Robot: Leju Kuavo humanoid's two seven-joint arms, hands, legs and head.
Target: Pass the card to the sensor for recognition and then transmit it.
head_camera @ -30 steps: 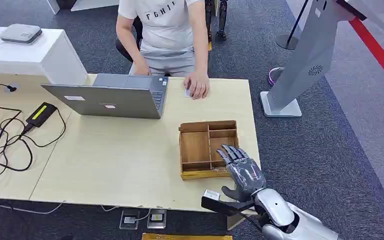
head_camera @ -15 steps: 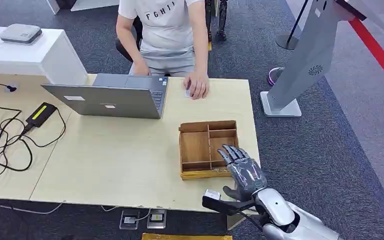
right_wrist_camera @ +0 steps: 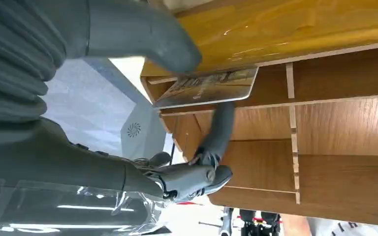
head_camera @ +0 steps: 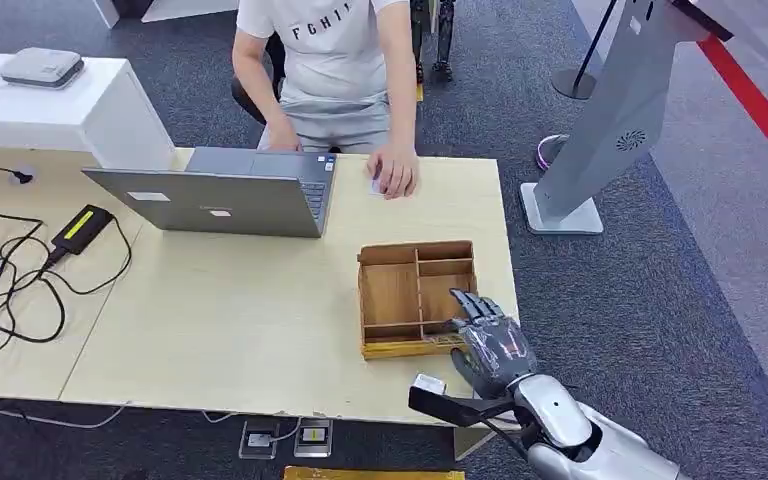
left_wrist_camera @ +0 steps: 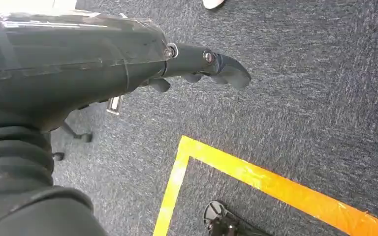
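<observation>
The right hand (head_camera: 490, 345) sits over the near right corner of the wooden tray (head_camera: 392, 295), thumb and a dark finger pinching the card (right_wrist_camera: 209, 87). In the right wrist view the card (right_wrist_camera: 209, 87) lies flat at the tray's edge compartment, the thumb pressed on one face and a finger curled under the other. The left hand (left_wrist_camera: 197, 64) hangs over dark grey carpet (left_wrist_camera: 300, 98) beside a strip of yellow floor tape (left_wrist_camera: 256, 177); its fingers look loosely curled with nothing in them.

The tray rests on a pale wooden table (head_camera: 240, 330), close to its right edge. Farther back stands an open grey laptop (head_camera: 220, 195), with a person (head_camera: 330, 60) seated behind it, 1 hand (head_camera: 395, 172) resting on the tabletop. Black cables (head_camera: 20, 280) trail across the table's left side. A grey kiosk stand (head_camera: 610, 120) rises off the carpet to the right, well apart from the table.
</observation>
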